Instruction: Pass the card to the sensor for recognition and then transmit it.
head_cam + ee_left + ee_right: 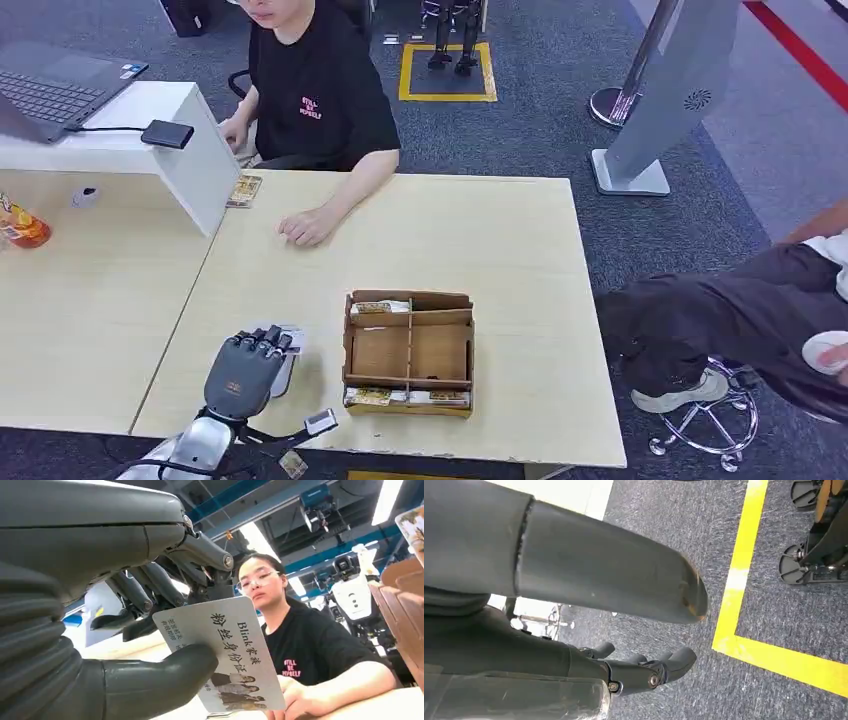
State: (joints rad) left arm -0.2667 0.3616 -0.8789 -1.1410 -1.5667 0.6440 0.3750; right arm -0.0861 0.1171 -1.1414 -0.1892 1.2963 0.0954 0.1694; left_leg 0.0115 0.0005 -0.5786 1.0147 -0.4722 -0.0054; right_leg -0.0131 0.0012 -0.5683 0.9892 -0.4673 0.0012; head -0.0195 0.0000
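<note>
The left hand (pixel 245 370) is raised over the table edge on its silver arm, and a card (pixel 225 650) is pinched between its thumb and fingers (pixel 150 587). The right hand (pixel 644 672) is hung downward, fingers apart, nothing held.

Counted: one card (pixel 227 655) in the left hand (pixel 243 370), one cardboard organiser (pixel 408 352), one laptop (pixel 55 95). Two benches (pixel 480 240) abut. Two people (pixel 315 90) are present.

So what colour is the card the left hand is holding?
White with black lettering and a small photo, clearest in the left wrist view: card, left hand.
</note>
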